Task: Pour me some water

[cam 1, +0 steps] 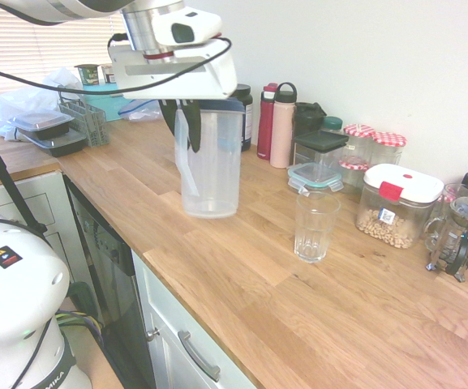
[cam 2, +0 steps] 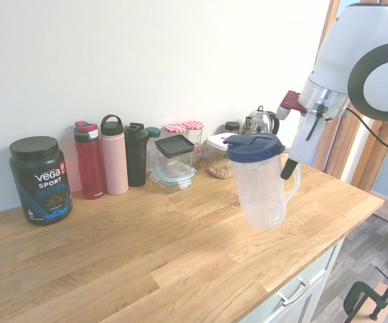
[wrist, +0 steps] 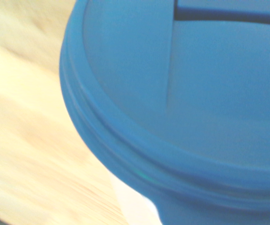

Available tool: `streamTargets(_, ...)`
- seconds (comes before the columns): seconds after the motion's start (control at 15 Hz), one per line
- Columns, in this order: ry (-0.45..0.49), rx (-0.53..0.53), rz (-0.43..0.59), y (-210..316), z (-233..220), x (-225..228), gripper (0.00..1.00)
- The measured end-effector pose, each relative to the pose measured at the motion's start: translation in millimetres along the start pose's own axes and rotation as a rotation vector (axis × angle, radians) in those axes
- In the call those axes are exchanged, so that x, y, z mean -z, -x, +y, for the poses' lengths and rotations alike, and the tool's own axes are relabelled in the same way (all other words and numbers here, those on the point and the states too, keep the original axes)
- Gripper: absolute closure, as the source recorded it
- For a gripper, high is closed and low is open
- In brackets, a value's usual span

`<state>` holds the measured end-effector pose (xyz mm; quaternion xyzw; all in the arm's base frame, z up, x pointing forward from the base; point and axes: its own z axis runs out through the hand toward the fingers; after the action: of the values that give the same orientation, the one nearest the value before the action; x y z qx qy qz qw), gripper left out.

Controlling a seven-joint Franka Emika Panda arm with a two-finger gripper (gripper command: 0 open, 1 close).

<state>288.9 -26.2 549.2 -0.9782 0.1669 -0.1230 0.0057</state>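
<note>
The pouring task stands at an early stage, judged to be the carrying of the pitcher that precedes the pour. The gripper (cam 1: 181,104) has its fingers closed on the handle of the lidded pitcher (cam 2: 261,192), which is held nearly upright over the wooden counter (cam 2: 146,259). The drinking glass (cam 1: 315,228), the probable receiver, stands upright and apart from the pitcher, on the side toward the French press (cam 1: 463,231). The grasp appears to be done; bringing the spout to the glass, tilting, pouring and righting the pitcher remain. The pitcher is of cloudy, translucent plastic under a blue lid (wrist: 209,93), and no water level can be made out through its wall. The glass is clear, with no visible water. Near the glass, a white-lidded canister (cam 1: 396,212) holds pale, rounded pieces resembling chickpeas. Along the wall stand a red bottle (cam 2: 91,165), a pink bottle (cam 2: 115,161) and a dark tumbler (cam 2: 136,158), all opaque or nearly so, their contents hidden. A black-lidded container (cam 2: 175,153) rests above a low clip-lidded box (cam 2: 173,176). The black protein tub (cam 2: 41,182) bears a printed label; its contents are likewise concealed.
</note>
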Motion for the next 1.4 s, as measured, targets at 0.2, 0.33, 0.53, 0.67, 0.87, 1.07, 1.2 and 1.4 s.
streamTargets(0.2, -0.046, 0.083, -0.003, -16, 62, -8, 1.0)
streamTargets(0.33, -0.065, 0.131, 0.014, -21, 101, -11, 1.0)
streamTargets(0.53, -0.117, 0.18, 0.033, -26, 158, -20, 1.0)
streamTargets(0.67, -0.126, 0.219, 0.046, -36, 192, -27, 1.0)
streamTargets(0.87, -0.038, 0.269, 0.037, -78, 208, -34, 1.0)
streamTargets(1.07, 0.085, 0.327, -0.02, -135, 188, -36, 1.0)
streamTargets(1.2, 0.197, 0.39, -0.062, -158, 175, -40, 1.0)
streamTargets(1.4, 0.34, 0.483, -0.104, -171, 154, -43, 1.0)
